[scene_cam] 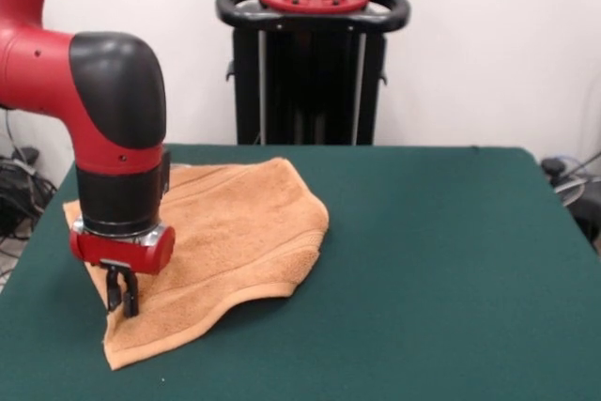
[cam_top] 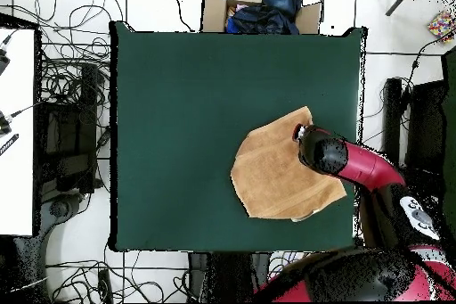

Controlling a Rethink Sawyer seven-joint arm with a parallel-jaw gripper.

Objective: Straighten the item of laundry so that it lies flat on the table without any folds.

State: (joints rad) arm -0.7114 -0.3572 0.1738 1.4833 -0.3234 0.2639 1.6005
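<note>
The near corner of the towel (scene_cam: 192,255) lay on the green table (scene_cam: 441,269), toward the front camera's left side. Down at that corner was the gripper (scene_cam: 122,296), its two fingers close together and holding the towel. It looked like the grabbing step: it had pinched the edge and next should pull it out flat. Farther back, the towel looked folded over. The red arm (scene_cam: 117,119) stood straight down.

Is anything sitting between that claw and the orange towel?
Nothing visible does. The claw is right down at the towel, near its front corner, with only the towel's own folds and the green table around it.
</note>
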